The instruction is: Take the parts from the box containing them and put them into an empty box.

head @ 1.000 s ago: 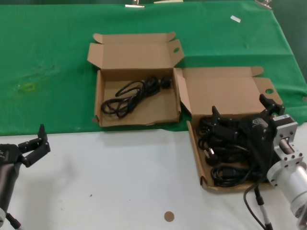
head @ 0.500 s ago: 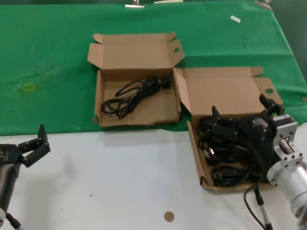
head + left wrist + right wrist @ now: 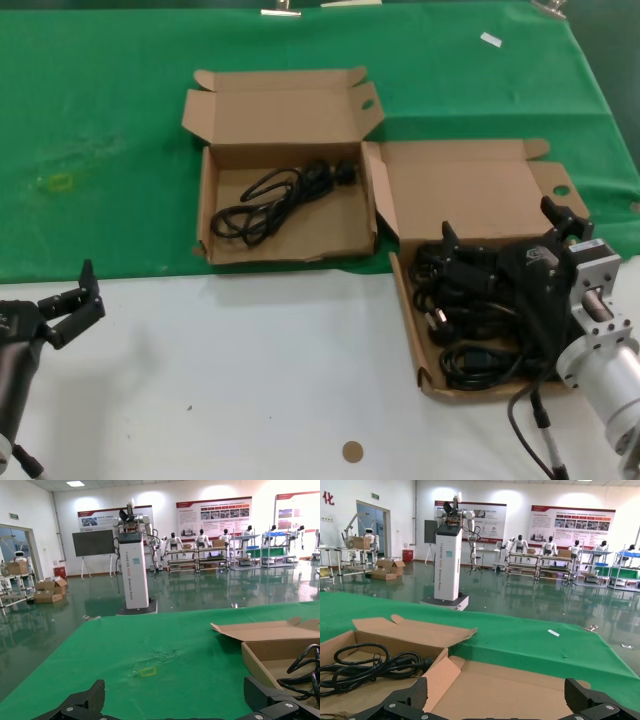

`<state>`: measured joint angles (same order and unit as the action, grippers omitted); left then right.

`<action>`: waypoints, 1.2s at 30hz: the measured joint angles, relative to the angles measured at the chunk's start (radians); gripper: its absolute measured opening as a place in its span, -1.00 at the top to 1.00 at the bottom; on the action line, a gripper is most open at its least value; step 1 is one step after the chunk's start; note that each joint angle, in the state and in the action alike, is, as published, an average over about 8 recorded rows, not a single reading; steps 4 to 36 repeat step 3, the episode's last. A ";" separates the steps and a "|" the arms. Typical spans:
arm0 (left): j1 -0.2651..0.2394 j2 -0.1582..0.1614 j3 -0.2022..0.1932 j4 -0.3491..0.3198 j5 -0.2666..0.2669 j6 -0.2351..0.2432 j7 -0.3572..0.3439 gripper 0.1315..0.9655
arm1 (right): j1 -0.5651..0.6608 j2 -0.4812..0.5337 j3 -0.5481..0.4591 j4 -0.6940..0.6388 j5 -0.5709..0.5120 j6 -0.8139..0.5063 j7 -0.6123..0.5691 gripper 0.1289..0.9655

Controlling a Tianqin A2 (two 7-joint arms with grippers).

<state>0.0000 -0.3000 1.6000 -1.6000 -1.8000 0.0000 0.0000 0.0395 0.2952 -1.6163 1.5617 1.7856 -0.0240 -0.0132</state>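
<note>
Parts (image 3: pixel 470 320), tangled in the box containing them (image 3: pixel 470 190) near the surface's right front edge, are found directly beneath the spread-fingered right end effector (image 3: pixel 505 240); left end effector (image 3: pixel 75 300), likewise spread, is parked well apart at the left front corner.

Green cloth (image 3: pixel 110 120), white tabletop (image 3: pixel 250 370), brown disc (image 3: pixel 352 452)

The right hand (image 3: pixel 500 240), fingers spread, sits low over tangled cables (image 3: pixel 470 320) in the right box (image 3: pixel 470 185); the left hand (image 3: pixel 75 300) waits, fingers apart, above the counter (image 3: pixel 250 370).
</note>
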 joint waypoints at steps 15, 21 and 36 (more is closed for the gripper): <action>0.000 0.000 0.000 0.000 0.000 0.000 0.000 -1.00 | 0.000 0.000 0.000 0.000 0.000 0.000 0.000 -1.00; 0.000 0.000 0.000 0.000 0.000 0.000 0.000 -1.00 | 0.000 0.000 0.000 0.000 0.000 0.000 0.000 -1.00; 0.000 0.000 0.000 0.000 0.000 0.000 0.000 -1.00 | 0.000 0.000 0.000 0.000 0.000 0.000 0.000 -1.00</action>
